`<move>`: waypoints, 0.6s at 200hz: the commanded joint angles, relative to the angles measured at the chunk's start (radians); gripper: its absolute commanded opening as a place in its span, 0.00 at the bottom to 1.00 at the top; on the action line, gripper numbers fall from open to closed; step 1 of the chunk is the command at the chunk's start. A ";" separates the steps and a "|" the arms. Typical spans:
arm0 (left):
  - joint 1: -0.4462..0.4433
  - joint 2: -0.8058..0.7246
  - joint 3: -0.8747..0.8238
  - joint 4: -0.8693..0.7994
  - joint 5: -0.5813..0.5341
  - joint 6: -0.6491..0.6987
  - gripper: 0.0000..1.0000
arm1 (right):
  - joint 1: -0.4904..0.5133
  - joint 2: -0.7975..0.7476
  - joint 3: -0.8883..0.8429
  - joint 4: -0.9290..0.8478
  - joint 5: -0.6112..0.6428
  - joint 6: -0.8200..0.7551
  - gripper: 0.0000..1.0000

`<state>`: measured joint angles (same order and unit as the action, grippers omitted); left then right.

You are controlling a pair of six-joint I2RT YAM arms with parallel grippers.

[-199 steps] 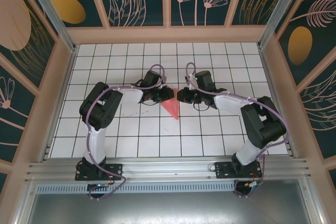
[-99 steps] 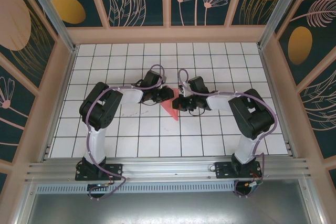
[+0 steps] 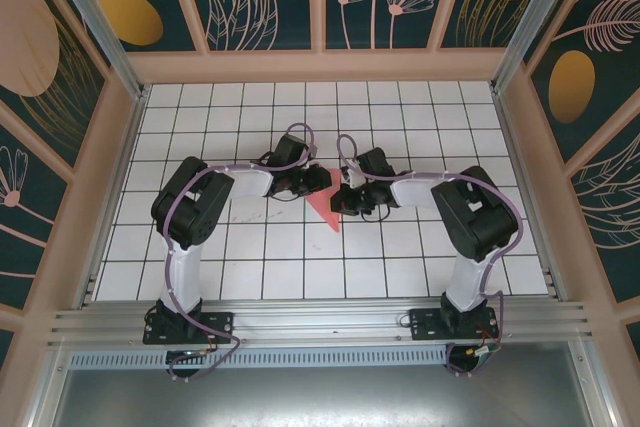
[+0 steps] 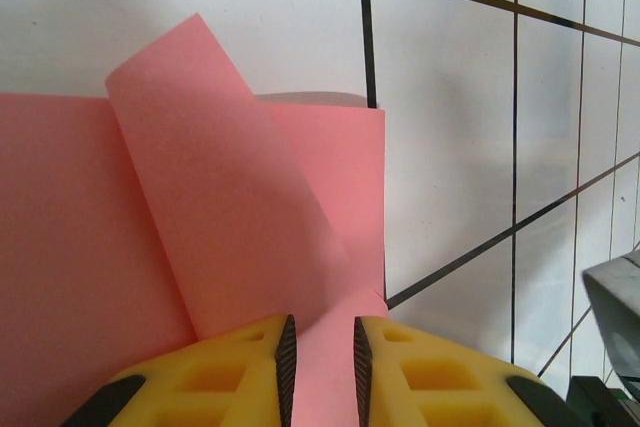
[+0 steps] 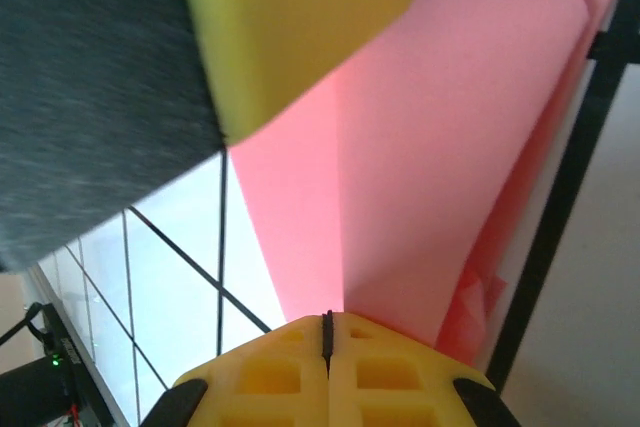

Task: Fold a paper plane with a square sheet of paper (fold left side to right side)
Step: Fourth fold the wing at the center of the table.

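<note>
The pink-red sheet of paper lies mid-table, folded into a narrow wedge whose point faces the near edge. My left gripper rests on its far end. In the left wrist view its yellow fingers stand a narrow gap apart over the paper, and a loose flap curls up ahead of them. My right gripper is shut, its tip pressed onto the paper along a crease. The left gripper's yellow finger hangs just above.
White gridded tabletop stretches round the paper on all sides. Wooden walls and a metal rail at the near edge enclose it. The two wrists are nearly touching over the paper.
My right gripper has shifted toward the near edge and come down onto the paper, close to the left gripper. The left gripper and the paper have stayed put.
</note>
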<state>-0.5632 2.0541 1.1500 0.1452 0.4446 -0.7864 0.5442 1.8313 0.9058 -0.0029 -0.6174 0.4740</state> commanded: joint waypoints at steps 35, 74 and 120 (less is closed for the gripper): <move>0.000 0.043 -0.038 -0.119 -0.067 0.022 0.27 | 0.023 0.017 0.036 -0.064 0.024 -0.041 0.00; 0.000 0.042 -0.038 -0.119 -0.067 0.022 0.27 | 0.026 -0.051 0.020 -0.044 0.036 -0.025 0.00; 0.000 0.041 -0.039 -0.118 -0.068 0.022 0.27 | 0.039 -0.101 0.013 -0.010 0.000 0.008 0.00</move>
<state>-0.5632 2.0541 1.1500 0.1448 0.4446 -0.7864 0.5636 1.7565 0.9211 -0.0330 -0.5926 0.4545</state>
